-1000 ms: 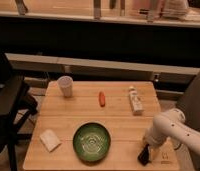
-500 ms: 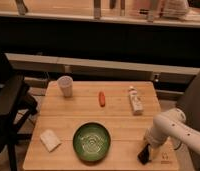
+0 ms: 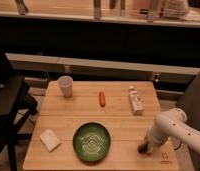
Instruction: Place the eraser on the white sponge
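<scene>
Only the dark shape at your end effector's tip has really moved since the earlier frames as far as you can see, a bit further back: the white arm (image 3: 168,125) sits in the same bent pose at the front right corner of the surface (image 3: 118,122), and everything else on the wood is where it was. Your end effector (image 3: 146,146) is down low at that corner, right at the wood, just right of the green bowl (image 3: 77,142) but not touching it. There's a small dark shape at its tip that looks like the eraser (image 3: 141,148), resting on or just above the surface. Honestly you can't tell from this angle whether the end effector is clamped on it, only touching it, or how wide it stands, since the dark bit and the tool blur into one blob. The white sponge (image 3: 50,139) is way over on the front left, lying flat and turned a bit, with the bowl between it and the eraser, so the two are well apart. Further back you've got the white cup (image 3: 66,85) upright at the back left, a little orange-red thing (image 3: 102,98) lying near the middle, and the white tube (image 3: 136,100) lying flat toward the back right.
</scene>
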`<state>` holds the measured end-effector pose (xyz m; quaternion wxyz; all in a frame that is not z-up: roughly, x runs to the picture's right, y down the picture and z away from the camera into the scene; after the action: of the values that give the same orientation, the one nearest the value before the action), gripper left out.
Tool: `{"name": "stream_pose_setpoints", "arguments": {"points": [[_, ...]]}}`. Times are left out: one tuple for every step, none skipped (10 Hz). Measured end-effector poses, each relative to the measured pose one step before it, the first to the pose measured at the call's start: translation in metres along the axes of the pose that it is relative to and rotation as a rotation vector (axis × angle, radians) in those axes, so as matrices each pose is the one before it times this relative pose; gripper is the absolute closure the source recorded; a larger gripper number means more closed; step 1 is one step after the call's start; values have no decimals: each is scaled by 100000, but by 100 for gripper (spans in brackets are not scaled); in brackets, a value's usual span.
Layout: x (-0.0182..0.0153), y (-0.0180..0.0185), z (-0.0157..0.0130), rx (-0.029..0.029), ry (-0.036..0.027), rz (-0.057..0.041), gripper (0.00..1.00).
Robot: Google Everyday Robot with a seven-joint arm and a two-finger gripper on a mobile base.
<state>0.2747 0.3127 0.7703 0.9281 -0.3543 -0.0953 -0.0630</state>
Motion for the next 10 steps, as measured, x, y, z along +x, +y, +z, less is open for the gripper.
{"name": "stream_pose_setpoints", "arguments": {"points": [[32,4,-72,67,66,144,94],[249,-313,-677,1019,774,336,94],[294,-254,-1057,516,1006,501,97],[317,-579,-1221,566,1009,65,100],[75,-821,-982,652,666,-645,100],[-62,-405,-341,194,405,-462,100],[95,-135,-58,229,350,-100,100],[222,-76,41,73,551,-43,100],[88,-586,-110,486,727,-523,100],[67,-600,-352,220,1016,-568,100]]}}
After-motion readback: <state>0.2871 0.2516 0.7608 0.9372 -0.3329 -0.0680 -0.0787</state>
